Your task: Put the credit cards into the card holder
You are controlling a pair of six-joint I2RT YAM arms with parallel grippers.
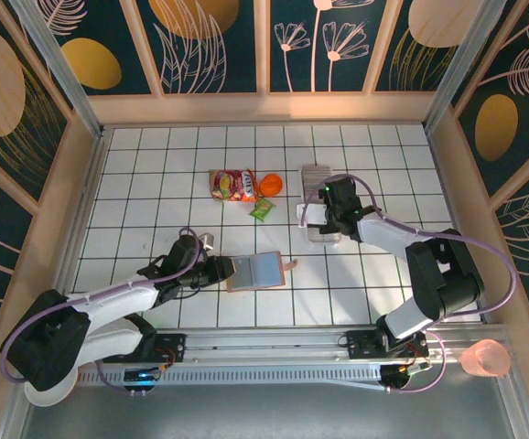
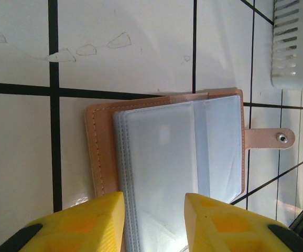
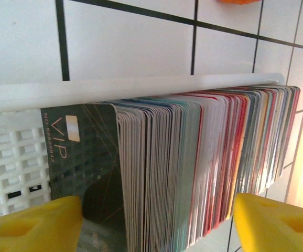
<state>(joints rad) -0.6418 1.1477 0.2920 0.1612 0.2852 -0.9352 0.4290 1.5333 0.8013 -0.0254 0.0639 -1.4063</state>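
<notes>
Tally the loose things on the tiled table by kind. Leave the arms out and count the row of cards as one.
Card holder: 1
White tray: 1
Credit cards, as one row: 1
Snack packets: 2, one red-and-yellow packet and one green packet
Orange item, kind unclear: 1
Total: 6

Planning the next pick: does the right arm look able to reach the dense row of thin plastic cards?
Likely yes: the right pincer sits astride the dense row of thin plastic cards in the white slatted tray, nothing between.
</notes>
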